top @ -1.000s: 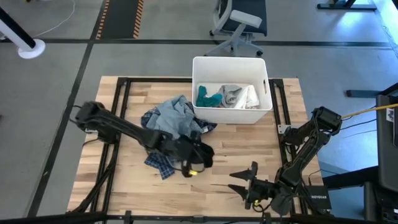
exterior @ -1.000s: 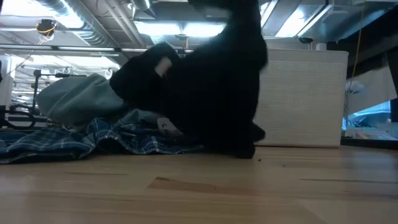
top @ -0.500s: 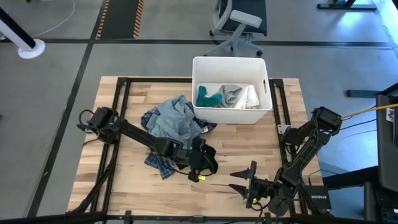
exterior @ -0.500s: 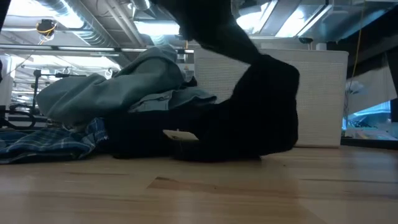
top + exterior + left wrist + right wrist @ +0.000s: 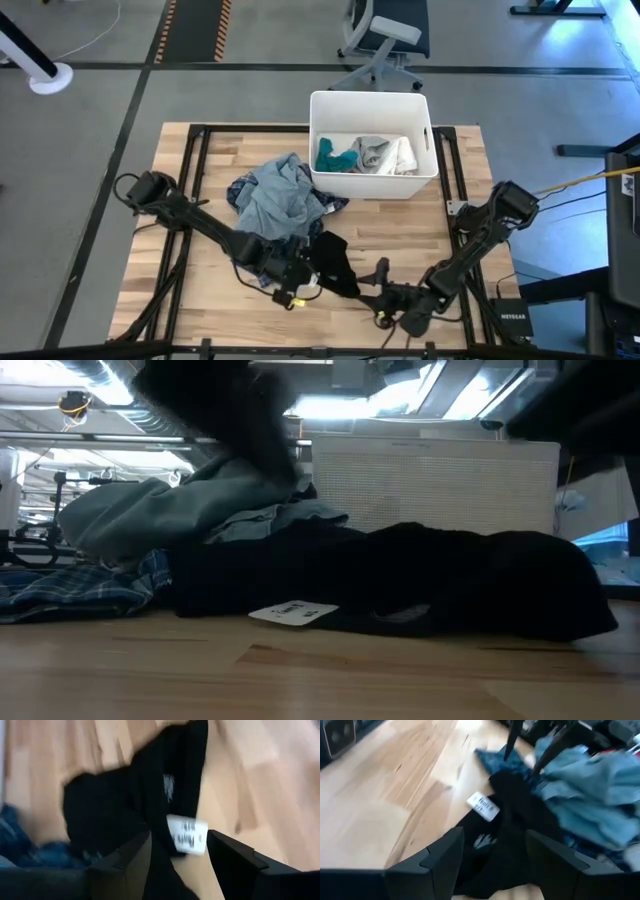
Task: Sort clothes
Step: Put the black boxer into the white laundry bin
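Two dark jointed arms — matte black links, flat angular black fingers, trailing black cables.

Floor: grey, smooth, crossed by dark seam lines that run past the desk on the far side.
Hazard strip: a black band with orange diagonal stripes lies on the floor beyond the desk's far left corner.
Office chair: a swivel chair with a dark seat and pale star base stands on the floor just beyond the far edge of the desk.
White round base: a pale disc-shaped foot with a slanting post sits at the far left.
Desk: light wooden planks framed by black rails.
Ceiling: in the low view, silver ducts and bright light panels overhead.
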